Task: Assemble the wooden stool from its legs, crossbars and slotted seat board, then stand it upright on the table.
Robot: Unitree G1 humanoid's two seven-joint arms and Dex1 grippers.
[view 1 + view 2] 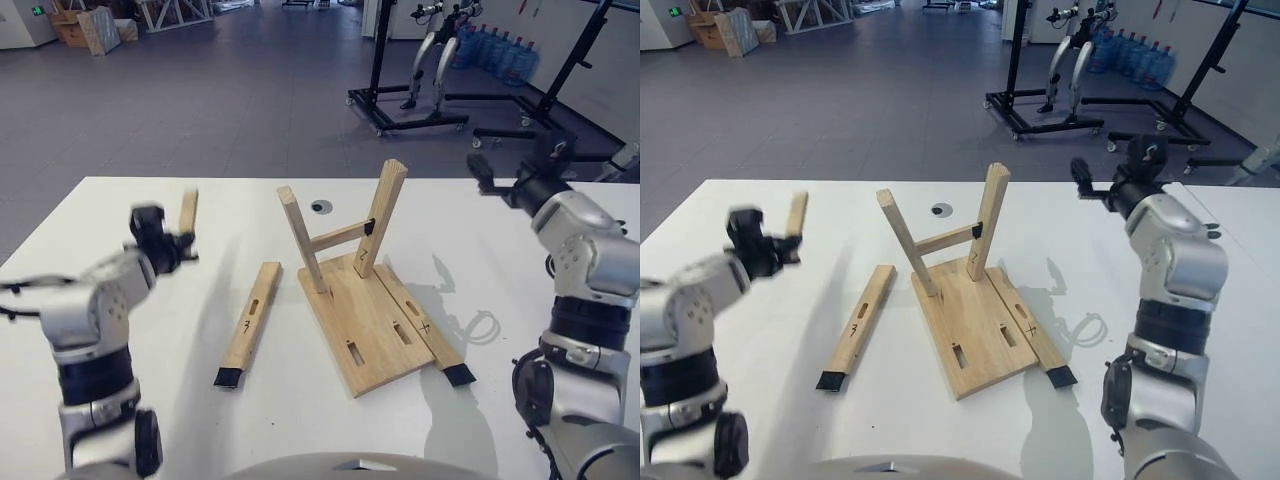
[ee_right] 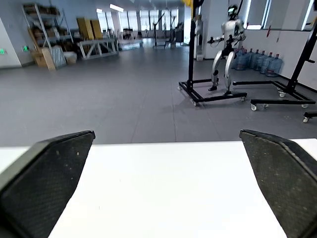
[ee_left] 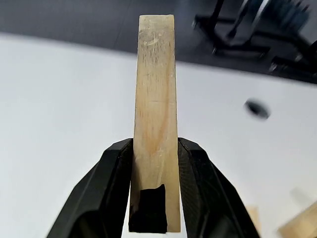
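Noted slotted seat board flat on the table, between the two pincers. Counted two legs standing in it, tilted, joined by one crossbar. Spotted third leg lying against the board edge on the right pincer's side, and fourth leg loose between board and left pincer. Found left pincer clamped on a short wooden piece, probably the second crossbar since its length was hidden, held clear of the table. Found right pincer spread wide, empty, raised beyond the board. Judged step in hand: building the second leg pair. Judged next move: pass the held piece to the right pincer.
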